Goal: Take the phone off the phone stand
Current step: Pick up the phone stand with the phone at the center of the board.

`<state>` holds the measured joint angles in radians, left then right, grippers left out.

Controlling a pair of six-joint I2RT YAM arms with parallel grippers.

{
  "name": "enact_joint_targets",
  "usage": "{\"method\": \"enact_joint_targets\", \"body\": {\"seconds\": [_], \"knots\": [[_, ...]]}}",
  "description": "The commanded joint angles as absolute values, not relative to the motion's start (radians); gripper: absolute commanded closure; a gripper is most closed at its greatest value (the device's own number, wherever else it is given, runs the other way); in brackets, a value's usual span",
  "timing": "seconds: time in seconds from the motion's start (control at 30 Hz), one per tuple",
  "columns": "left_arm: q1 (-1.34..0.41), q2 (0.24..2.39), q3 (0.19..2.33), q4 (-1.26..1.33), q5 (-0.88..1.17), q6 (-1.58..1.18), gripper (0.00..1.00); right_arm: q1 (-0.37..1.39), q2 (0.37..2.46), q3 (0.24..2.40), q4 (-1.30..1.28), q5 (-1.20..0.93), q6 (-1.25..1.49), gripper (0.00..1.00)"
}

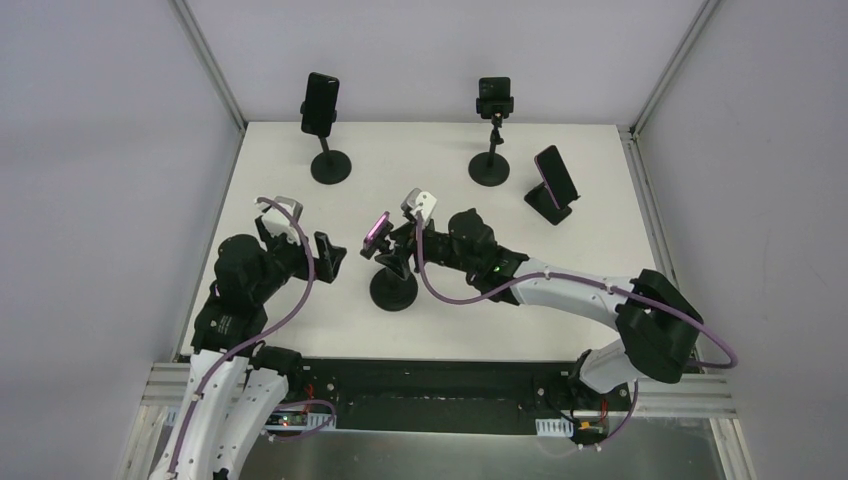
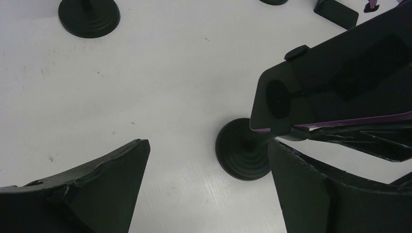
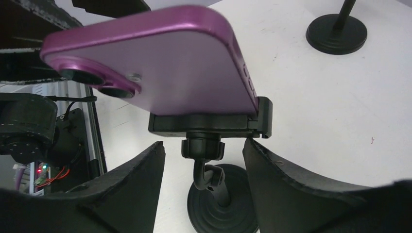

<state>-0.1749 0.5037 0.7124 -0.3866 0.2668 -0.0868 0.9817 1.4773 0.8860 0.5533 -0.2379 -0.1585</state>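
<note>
Purple phone (image 3: 155, 63) sits clamped in its phone stand (image 3: 209, 124) on the table (image 1: 420, 150); your right end effector (image 3: 201, 145) straddles the stand's neck, jaws parted, gripping nothing; your left end effector (image 2: 209, 143) gapes wide alongside, empty.

Purple phone (image 3: 160, 63) sat tilted in the black clamp of the phone stand (image 3: 209, 122), camera lenses at left, right gripper (image 3: 203, 145) spread either side of the stand's neck, gaps both sides, white table (image 3: 340, 107) beneath, second stand base (image 3: 336, 33) at upper right.
</note>
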Motion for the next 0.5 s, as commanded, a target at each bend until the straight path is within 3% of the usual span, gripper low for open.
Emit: {"method": "enact_joint_targets", "body": {"seconds": [0.0, 0.47], "knots": [[-0.164, 0.485, 0.699, -0.326, 0.337, -0.056, 0.01, 0.998, 1.502, 0.971, 0.599, -0.209, -0.228, 0.37], [-0.164, 0.468, 0.679, -0.318, 0.335, -0.045, 0.01, 1.025, 1.533, 0.988, 0.516, -0.163, -0.387, 0.45]]}}
